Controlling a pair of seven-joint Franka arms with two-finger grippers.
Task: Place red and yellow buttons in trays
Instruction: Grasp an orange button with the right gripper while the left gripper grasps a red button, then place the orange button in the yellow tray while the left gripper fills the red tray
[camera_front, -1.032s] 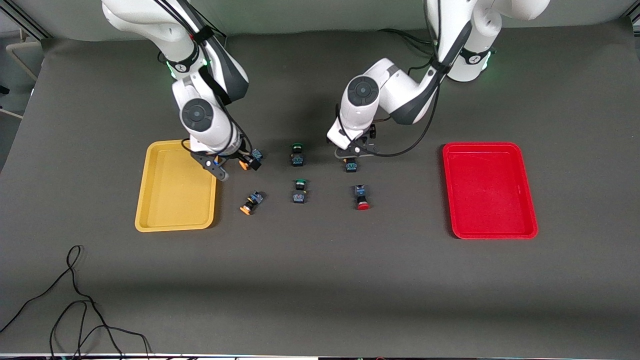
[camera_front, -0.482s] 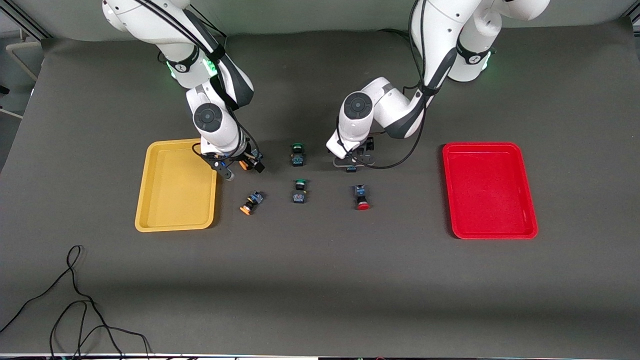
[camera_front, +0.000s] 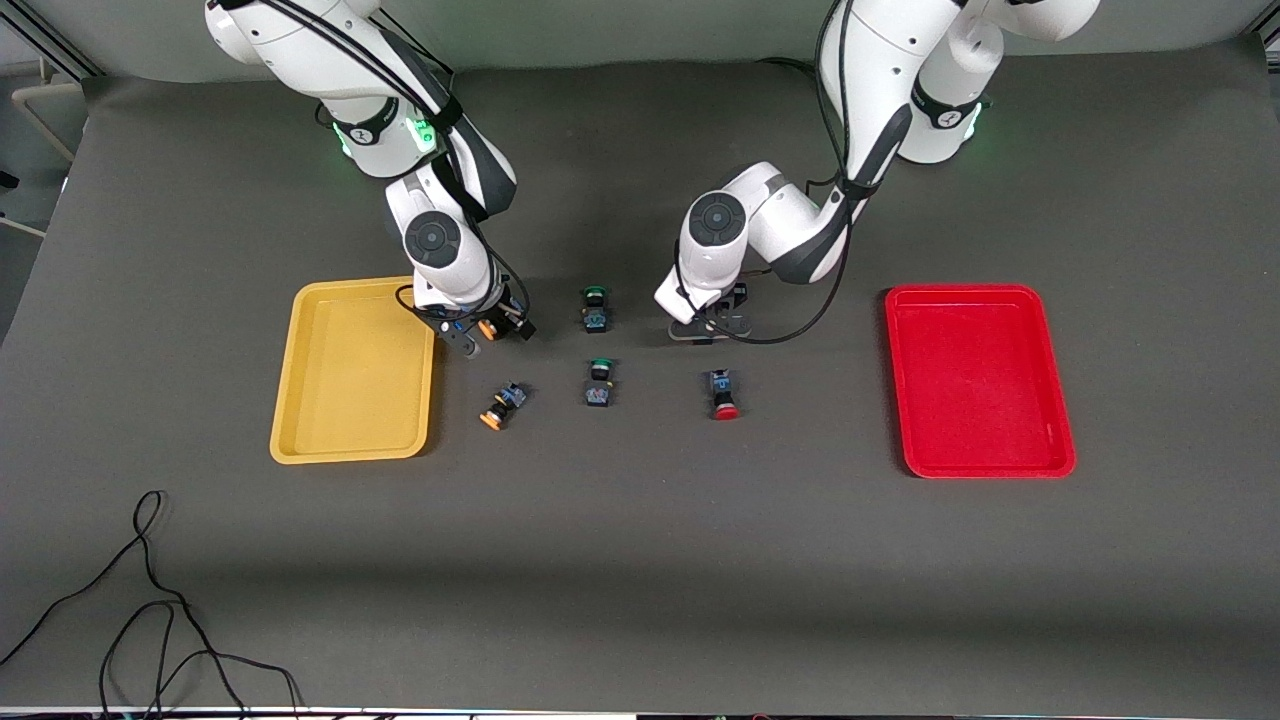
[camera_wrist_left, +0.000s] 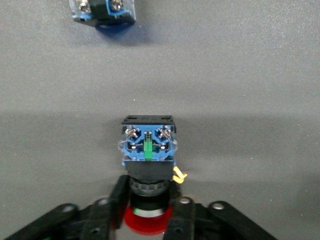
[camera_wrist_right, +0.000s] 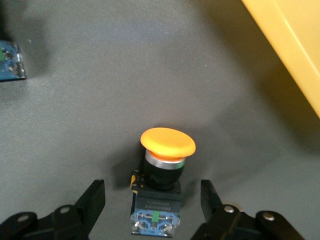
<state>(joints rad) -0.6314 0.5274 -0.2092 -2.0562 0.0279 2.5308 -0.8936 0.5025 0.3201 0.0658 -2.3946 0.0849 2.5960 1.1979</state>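
While both arms are down at the buttons, status is:

Right gripper (camera_wrist_right: 152, 207): jaws spread, straddling a yellow button (camera_wrist_right: 165, 170) that sits on the surface just beside the yellow tray (camera_front: 352, 372); fingers (camera_wrist_right: 92, 200) not touching it, so no grip.

Left gripper (camera_wrist_left: 150, 215): low over a red button (camera_wrist_left: 148, 170), jaws tight against its collar near the red cap; I read that as clenched on it. Button looks to be resting on the surface.

Other buttons: second yellow button (camera_front: 499, 405) and second red button (camera_front: 722, 393) lie loose, nearer the camera. Two green buttons (camera_front: 594, 308) sit between the grippers, not part of the job.

Progress: nothing delivered. Both trays hold no buttons; red tray (camera_front: 980, 380) stands well apart, toward the left arm's end. All four buttons left to place.

Hard to see: front view hides the gripped red button under the left wrist; its cap is partly covered by the fingers in the left wrist view. Contact there is a judgement.
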